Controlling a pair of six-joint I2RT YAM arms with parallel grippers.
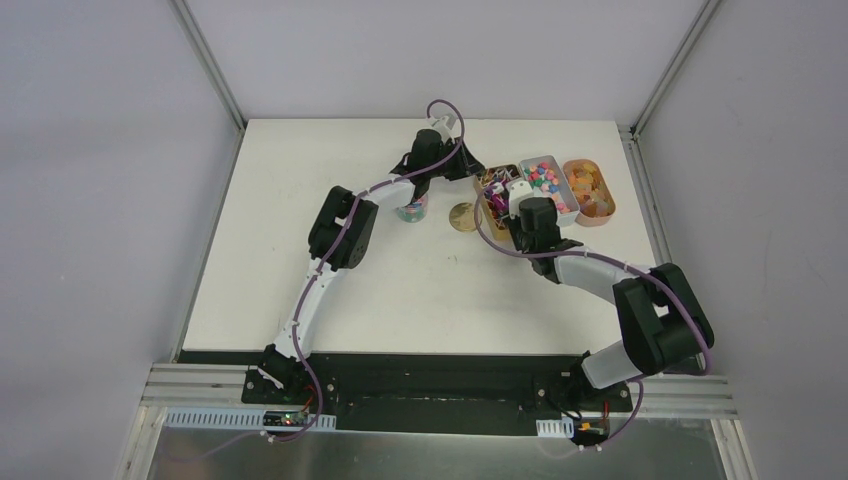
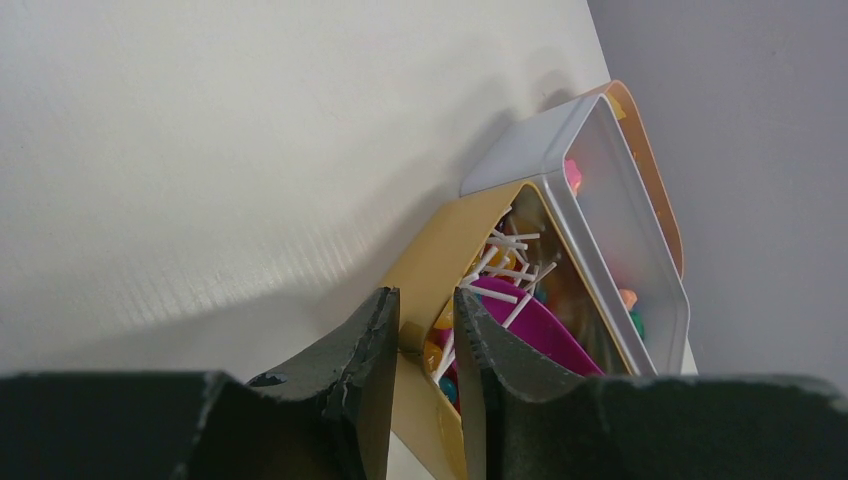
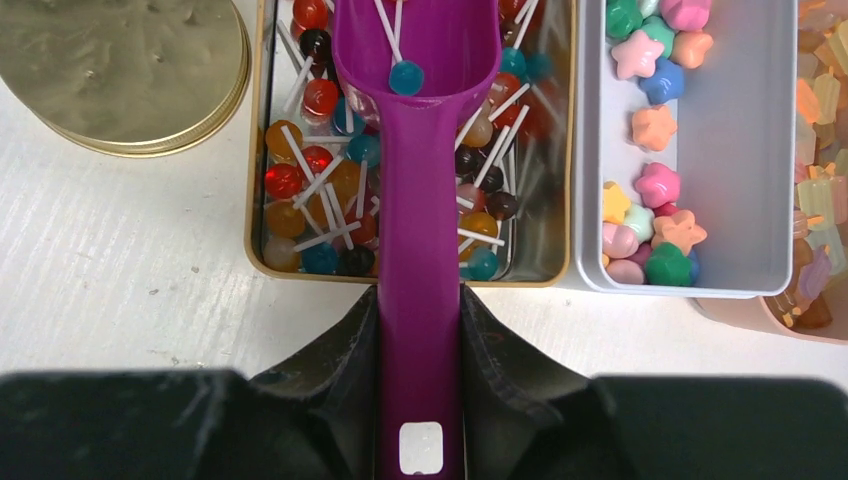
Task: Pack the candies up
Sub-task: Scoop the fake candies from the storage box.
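Writing is not to be found on anything in view. The only label is a small blank white sticker (image 3: 421, 447) near the end of the purple scoop's (image 3: 420, 200) handle.

The right gripper (image 3: 420, 320) is seen pressed together on that handle, with one finger on each side. The scoop's bowl is held over the gold tin (image 3: 252, 150), and one teal lollipop (image 3: 406, 77) lies in it. The tin below is filled with lollipops (image 3: 310, 190) in red, orange, teal and dark colours, with their white sticks crossed. The left gripper (image 2: 427, 330) is closed almost fully, and the gold tin's wall is pinched between its fingers at the tin's left side.

The candies (image 3: 655, 185), star-shaped pieces in pink, blue, orange, yellow and green, are found in the grey tin (image 3: 730, 180). This tin touches the gold tin's right side. They are gathered along its left half, and part of its floor is left bare. A pink tin (image 3: 760, 315) of pale gummies (image 3: 820, 100) is set against the grey tin's right side.

The three tins are placed at the far right of the white table (image 1: 330, 270), with the pink one close to the right edge. A round gold lid (image 3: 120, 70) lies flat just left of the gold tin. A small cup (image 1: 412, 209) stands just left of the lid, under the left arm. A broad stretch of white table surface is seen left of the cup and between the tins and the arm bases. The table is bounded by grey walls on the left, right and far sides.
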